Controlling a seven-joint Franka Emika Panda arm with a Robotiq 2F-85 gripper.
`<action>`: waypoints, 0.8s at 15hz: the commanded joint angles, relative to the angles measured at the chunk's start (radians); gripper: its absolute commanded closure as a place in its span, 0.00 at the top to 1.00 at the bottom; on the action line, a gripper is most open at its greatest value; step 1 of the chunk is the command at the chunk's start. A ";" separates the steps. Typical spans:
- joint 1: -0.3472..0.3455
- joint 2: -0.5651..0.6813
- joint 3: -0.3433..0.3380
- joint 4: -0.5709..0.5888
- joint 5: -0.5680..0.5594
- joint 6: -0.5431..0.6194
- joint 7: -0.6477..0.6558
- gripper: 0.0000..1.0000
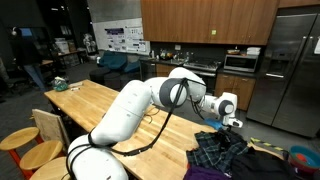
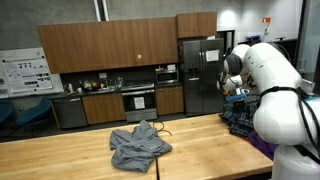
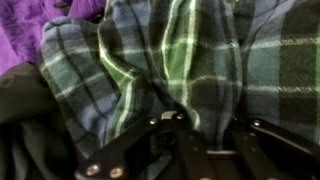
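At right end of long wooden table [image 2: 60, 150], gripper [image 3: 176, 120] nearly closed, pinching fold of blue-green plaid flannel cloth [image 3: 190, 60]; purple fabric [image 3: 20, 30] touching cloth edge.

No text, label, brand or number can be read. Print is seen only on the wall posters [image 1: 125, 38] and the sheets on the fridge and oven, well apart from the fingers [image 3: 140, 142], and is too small to be made out.

Hand [image 1: 231, 123] sits atop cloth heap [image 1: 218, 152] on table [image 1: 100, 100].
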 commanded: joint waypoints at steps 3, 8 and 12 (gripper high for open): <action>-0.027 0.016 -0.033 0.030 -0.030 0.027 0.076 0.05; -0.018 -0.033 0.006 -0.008 -0.009 0.036 0.036 0.56; 0.025 -0.123 0.063 -0.107 -0.013 0.104 -0.052 0.83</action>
